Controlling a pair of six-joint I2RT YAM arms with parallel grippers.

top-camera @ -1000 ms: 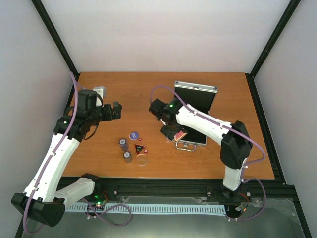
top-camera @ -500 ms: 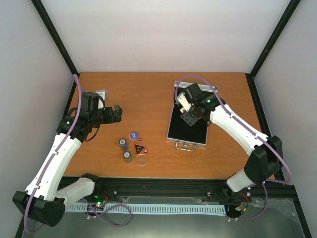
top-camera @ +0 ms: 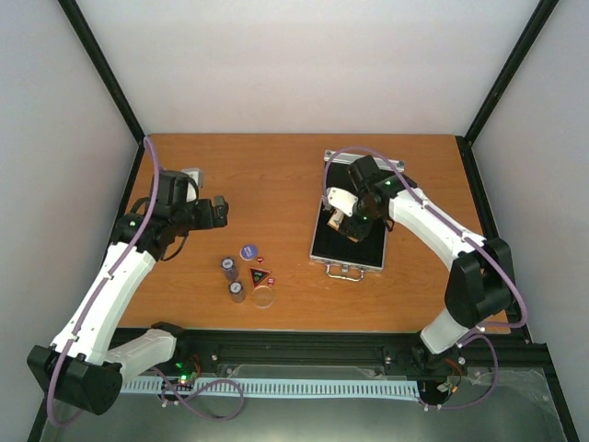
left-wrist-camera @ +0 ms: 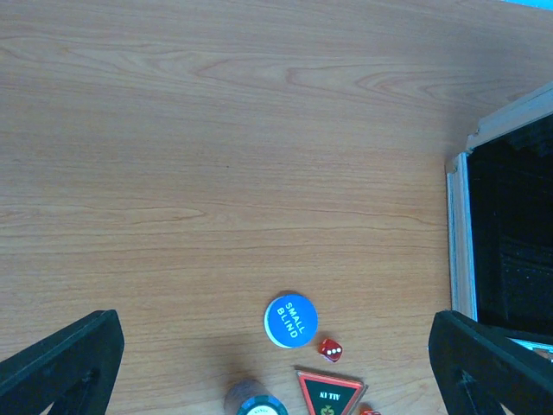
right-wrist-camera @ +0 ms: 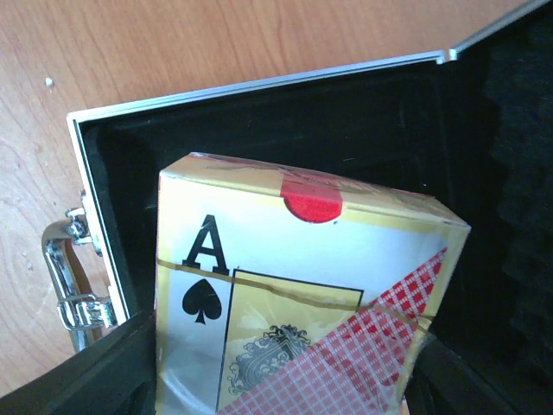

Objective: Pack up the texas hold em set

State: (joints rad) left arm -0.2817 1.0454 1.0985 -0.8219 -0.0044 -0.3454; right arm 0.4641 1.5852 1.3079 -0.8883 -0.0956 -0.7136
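Card box (right-wrist-camera: 302,285) is clamped in the right tool (right-wrist-camera: 289,380) over the black lining of the open case (top-camera: 354,253), right side of the bench (top-camera: 276,175). Can't tell if it touches. The right wrist view shows its ace-of-spades face and the case handle (right-wrist-camera: 65,281), while the arm mostly hides the box in the top view. Loose to the left of the case: 2 chip stacks (top-camera: 229,268), 1 blue token (left-wrist-camera: 291,320), 1 triangular token (top-camera: 259,275), 1 clear token (top-camera: 263,296), 2 red dice (left-wrist-camera: 329,349). The left tool (top-camera: 219,210) hovers behind them, fingers wide apart, holding nothing.
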